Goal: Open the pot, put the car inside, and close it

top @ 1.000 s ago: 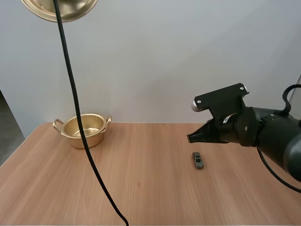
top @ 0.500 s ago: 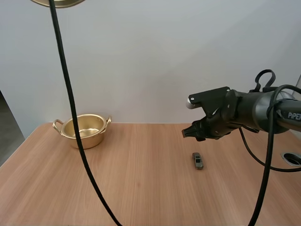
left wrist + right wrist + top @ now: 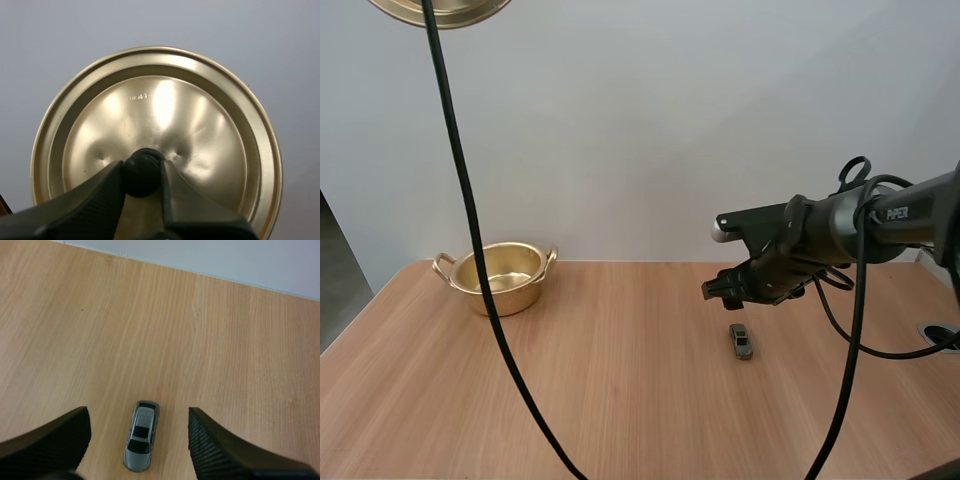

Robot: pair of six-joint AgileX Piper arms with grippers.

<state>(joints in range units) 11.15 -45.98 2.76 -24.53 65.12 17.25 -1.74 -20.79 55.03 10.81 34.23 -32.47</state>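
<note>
Item 1. Table point(image 3: 620, 400): light wood grain, flat, carries items 2 and 4.

Item 2. Pot point(image 3: 500, 275): gold metal with two side handles. It stands upright at the table's far left corner, open, its inside bare.

Item 3. Lid point(image 3: 155, 125): a gold round disc with a black knob point(image 3: 141, 167) at its centre. It is off the pot and held in the air, high over the table's left side point(image 3: 440, 10), well apart from the pot.

Item 4. Car point(image 3: 741, 341): a small grey toy, resting on its wheels right of the table's middle and nearer the far edge than the near one. It lies well apart from the pot, with its length running roughly from near edge to far edge. Nothing touches it.

Item 5. Left gripper point(image 3: 142, 171): its two black fingers are closed onto the lid's knob, pinching it from both sides.

Item 6. Right gripper point(image 3: 718, 290): it hangs above the table just beyond the car on the far side, clear of it. In the right wrist view point(image 3: 138, 415) the fingers point(image 3: 220, 450) stand wide apart, ribbed faces inward, holding nothing. The car point(image 3: 142, 435) shows on the wood between them.
</note>
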